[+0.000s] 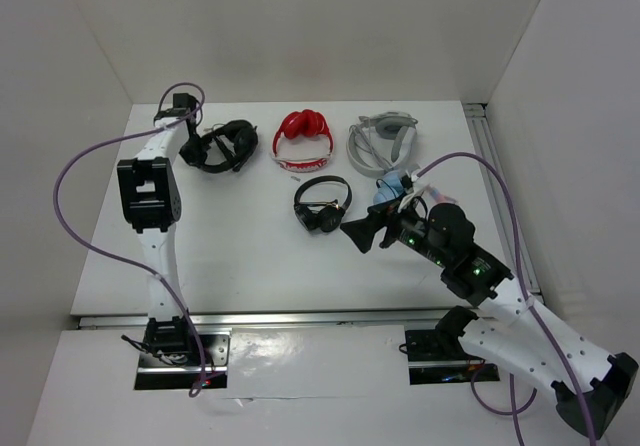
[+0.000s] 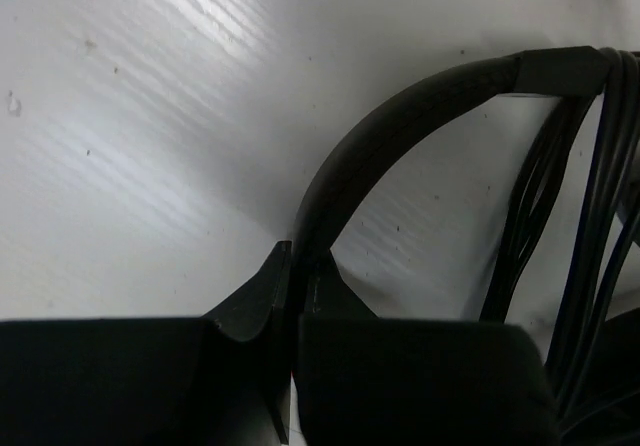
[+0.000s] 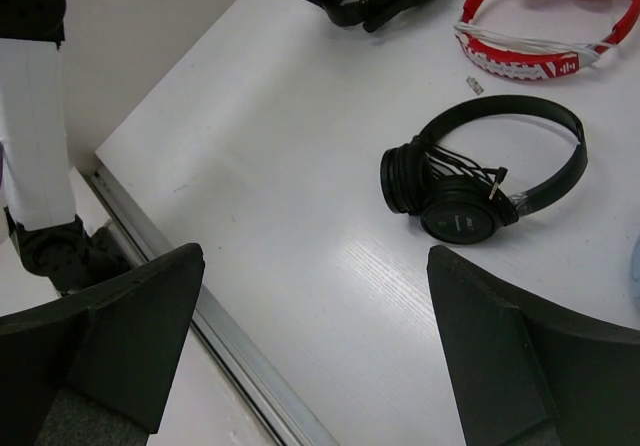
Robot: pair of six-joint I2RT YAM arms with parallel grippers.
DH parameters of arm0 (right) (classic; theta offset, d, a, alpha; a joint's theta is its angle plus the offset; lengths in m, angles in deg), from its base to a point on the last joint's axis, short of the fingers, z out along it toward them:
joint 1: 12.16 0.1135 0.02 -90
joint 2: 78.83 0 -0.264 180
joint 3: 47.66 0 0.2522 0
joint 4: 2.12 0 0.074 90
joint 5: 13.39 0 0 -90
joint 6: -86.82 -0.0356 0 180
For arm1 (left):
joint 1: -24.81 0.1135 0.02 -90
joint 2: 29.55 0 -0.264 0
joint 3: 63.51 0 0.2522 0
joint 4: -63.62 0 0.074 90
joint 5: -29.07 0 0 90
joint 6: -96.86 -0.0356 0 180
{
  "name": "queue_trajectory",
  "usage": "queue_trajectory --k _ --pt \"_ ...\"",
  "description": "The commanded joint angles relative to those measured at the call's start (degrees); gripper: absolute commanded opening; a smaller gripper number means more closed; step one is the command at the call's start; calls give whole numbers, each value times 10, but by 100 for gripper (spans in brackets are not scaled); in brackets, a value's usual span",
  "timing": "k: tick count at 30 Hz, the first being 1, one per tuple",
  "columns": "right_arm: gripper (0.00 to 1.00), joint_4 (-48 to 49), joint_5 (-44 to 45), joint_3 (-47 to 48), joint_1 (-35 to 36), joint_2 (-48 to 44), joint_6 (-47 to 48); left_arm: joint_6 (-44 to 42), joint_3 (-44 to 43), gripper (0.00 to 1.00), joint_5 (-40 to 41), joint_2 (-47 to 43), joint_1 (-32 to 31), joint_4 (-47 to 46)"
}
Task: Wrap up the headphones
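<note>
Near, 4 o'clock: the right fingers [image 3: 500,366] are spread fully wide and hold nothing; they hang over the worktop [image 1: 230,256] near the small black pair [image 3: 480,181].
Far, 10 o'clock: the headphones [image 1: 222,148] lie on the worktop.
Far, left arm: the left fingers [image 2: 250,306] are pressed together and seem to pinch the headband [image 2: 400,126].
Done: the cable [image 2: 600,216] runs in several strands around the headband.
Left: probably only tucking the end in; the plug is hidden.

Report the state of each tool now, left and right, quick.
Left tool: shut, tips against the headband of the headphones; whether it actually grips it cannot be told.
Right tool: open wide, holding nothing.
</note>
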Motion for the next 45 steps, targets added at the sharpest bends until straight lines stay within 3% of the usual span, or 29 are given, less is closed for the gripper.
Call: queue_trajectory --k 1,10,12,16,19,21,27,32,35,45 --pt "100 9 -3 9 5 -17 1 13 -53 0 -29 8 13 -20" --pt "100 14 2 -9 10 -30 -9 -28 -137 5 -116 58 25 -25" --pt "100 14 2 -21 10 -30 -9 -28 -137 10 -124 58 25 -20" --pt "100 20 2 -21 10 -35 -14 -28 -116 35 -136 58 25 -20" --pt "100 20 -3 -27 10 -41 -20 -34 -110 80 -136 46 25 -14" --pt "100 20 -9 -27 10 -41 -20 -28 -87 100 -117 20 25 -14" --pt "100 -3 1 -14 10 -57 -20 29 -26 100 -45 -103 25 12" --pt "100 -117 133 68 10 3 -31 61 85 100 32 -281 5 -2" --pt "100 -190 194 138 16 48 -26 48 155 100 -12 -406 5 -14" --pt "100 -310 214 281 21 27 4 -83 448 100 -205 -874 -31 -9"
